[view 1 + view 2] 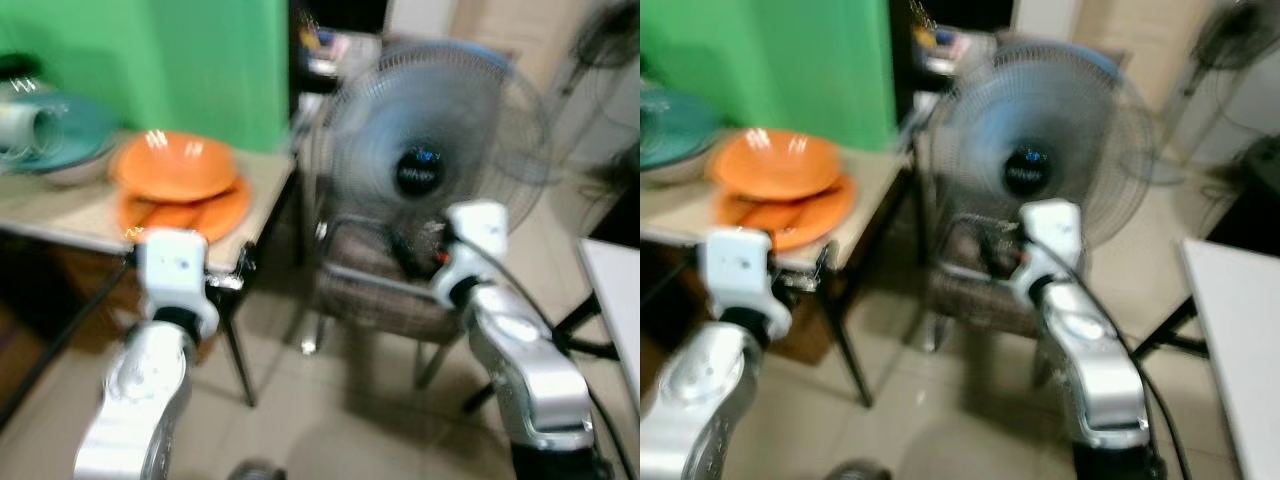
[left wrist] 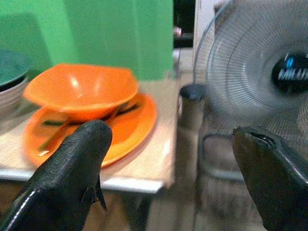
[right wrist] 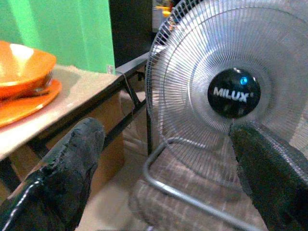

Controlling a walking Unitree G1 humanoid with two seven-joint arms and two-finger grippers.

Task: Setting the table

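Both silver arms raised forward; left end effector (image 2: pixel 171 168) and right end effector (image 3: pixel 166 168) spread wide, holding nothing.

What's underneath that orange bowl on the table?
The glossy orange bowl sits on a flat orange plate. Thin dark utensils poke out between them; the bowl covers most of them, so what they are stays hidden.

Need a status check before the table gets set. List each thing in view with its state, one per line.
Orange square-rimmed bowl: upright, stacked on the plate.
Orange round plate: flat on the table, under the bowl.
Beige-topped table: holds the dishes near its corner.
Grey-caged electric fan: upright on a chair; running or not, cannot tell.
Left gripper: open, empty, facing the dishes.
Right gripper: open, empty, facing the fan.
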